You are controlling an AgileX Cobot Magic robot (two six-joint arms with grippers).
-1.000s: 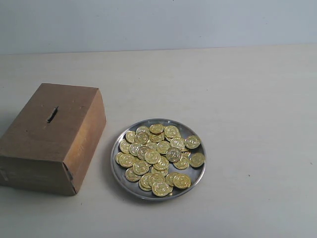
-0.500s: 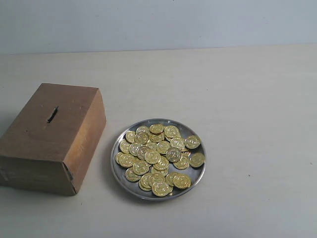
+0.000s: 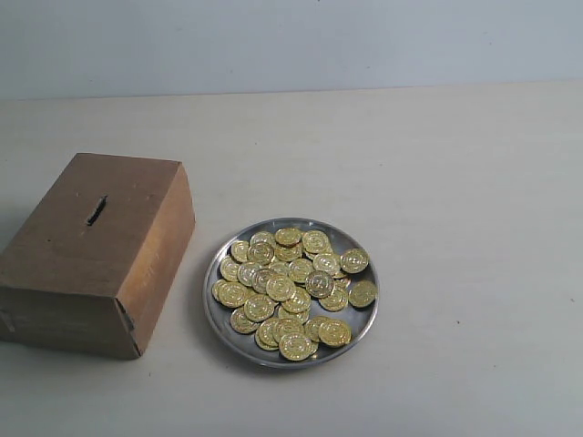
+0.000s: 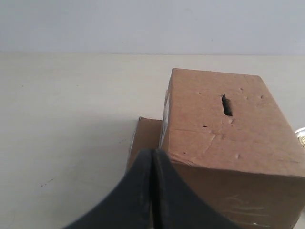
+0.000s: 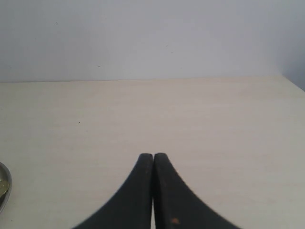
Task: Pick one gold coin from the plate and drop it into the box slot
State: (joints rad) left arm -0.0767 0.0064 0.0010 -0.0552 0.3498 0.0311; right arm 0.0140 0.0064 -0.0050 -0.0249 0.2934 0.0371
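A round silver plate (image 3: 355, 320) sits near the table's front middle, heaped with several gold coins (image 3: 290, 286). To its left stands the brown cardboard box (image 3: 82, 255) with a short dark slot (image 3: 96, 210) in its top. Neither arm shows in the exterior view. In the left wrist view my left gripper (image 4: 152, 151) is shut with nothing in it, just short of the box (image 4: 224, 133) and its slot (image 4: 226, 105). My right gripper (image 5: 153, 155) is shut and holds nothing, over bare table, with the plate's rim (image 5: 4, 191) at the picture's edge.
A loose cardboard flap (image 4: 143, 140) lies flat on the table beside the box base. A pale wall (image 3: 291, 41) bounds the table's far edge. The cream tabletop (image 3: 455, 173) stretches to the right of the plate.
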